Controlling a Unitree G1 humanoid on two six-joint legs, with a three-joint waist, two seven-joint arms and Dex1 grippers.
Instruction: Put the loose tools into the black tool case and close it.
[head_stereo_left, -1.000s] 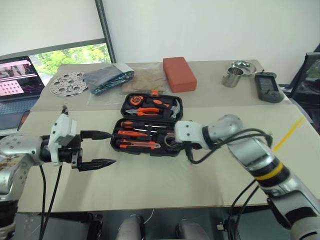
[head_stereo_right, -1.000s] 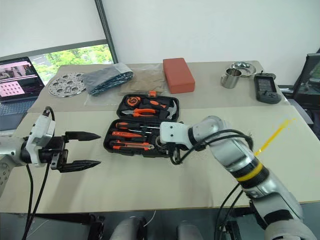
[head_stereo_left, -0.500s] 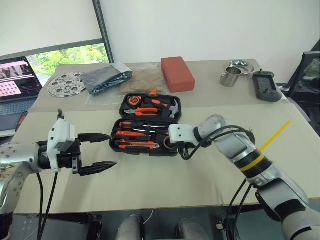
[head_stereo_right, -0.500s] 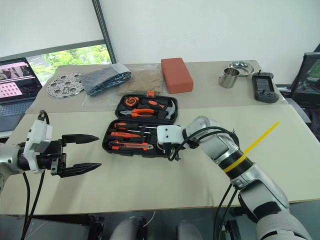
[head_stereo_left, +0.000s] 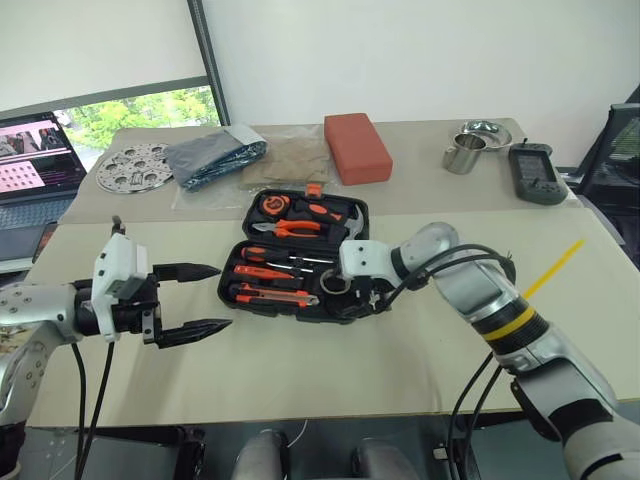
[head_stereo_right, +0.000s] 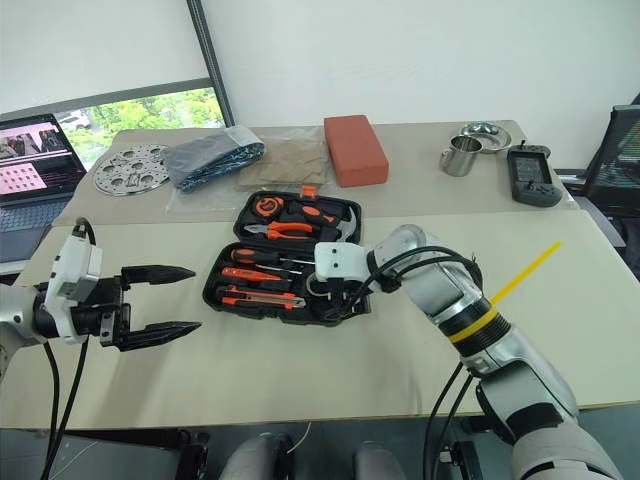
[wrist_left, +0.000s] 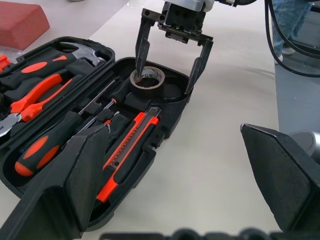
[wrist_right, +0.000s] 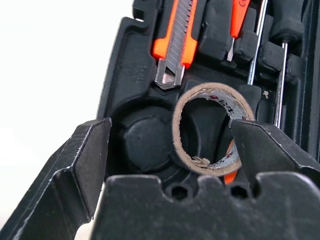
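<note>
The black tool case (head_stereo_left: 280, 311) lies open on the table. In its near half lie two long screwdrivers (head_stereo_left: 268, 272), the utility knife (wrist_left: 127, 150) and the small grey ring-shaped roll (wrist_left: 147, 80). The roll (wrist_right: 190, 152) leans tilted at the edge of a round recess at the case's right end. My right gripper (wrist_left: 165, 82) hangs open over that recess. One of its fingers stands at the roll's rim, the other well clear. My left gripper (head_stereo_left: 220, 296) is open and holds nothing, left of the case above the table.
Pliers (head_stereo_left: 290, 225) and a hammer (head_stereo_left: 345, 215) fill the case's far half. Behind the case are a red-orange block (head_stereo_left: 357, 148), a grey bag (head_stereo_left: 215, 153) and a perforated disc (head_stereo_left: 137, 166). At the far right are a metal cup (head_stereo_left: 462, 155) and a dark handheld device (head_stereo_left: 533, 173). A laptop (head_stereo_left: 35, 160) stands far left.
My right gripper has gone from shut to open over the case's right end, letting go of the roll, which now rests at the edge of its recess. The left gripper has kept still.
</note>
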